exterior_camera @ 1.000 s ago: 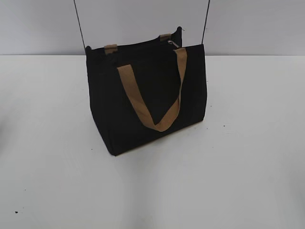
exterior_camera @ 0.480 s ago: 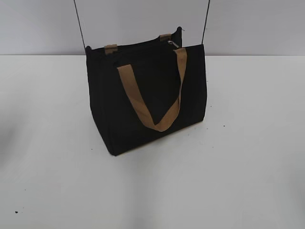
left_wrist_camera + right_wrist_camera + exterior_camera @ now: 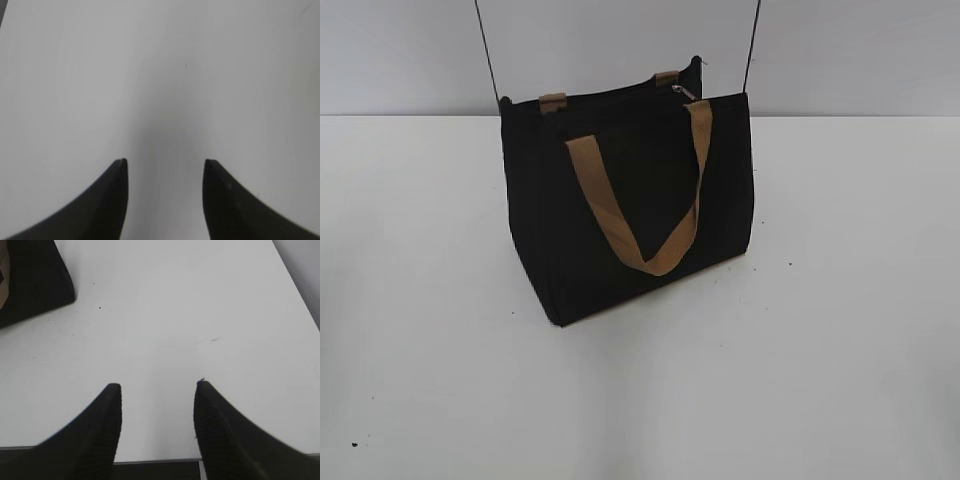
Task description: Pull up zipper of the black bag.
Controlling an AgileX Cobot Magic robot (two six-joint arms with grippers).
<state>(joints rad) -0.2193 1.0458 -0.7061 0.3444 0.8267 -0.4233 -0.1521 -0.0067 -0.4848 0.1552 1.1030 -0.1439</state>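
Standing near the table's [image 3: 840, 350] far edge, the bag [image 3: 620, 220] shows its zipper [image 3: 684, 93] pull at the top, seemingly toward the right end. Both the left gripper [image 3: 165, 162] and right gripper [image 3: 157, 385] hover with jaws spread over bare table, and only a bag corner shows in the right wrist view.

The exterior camera looks down at a slant; both wrist cameras face the white tabletop [image 3: 160, 75] closely (right glimpses the boxy black fabric bag [image 3: 35, 280]).

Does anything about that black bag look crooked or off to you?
Nothing looks damaged or spilled. The black bag stands upright on the white table, turned at an angle to the camera, one tan handle drooping down its front. Its silvery zipper pull sits near one end.
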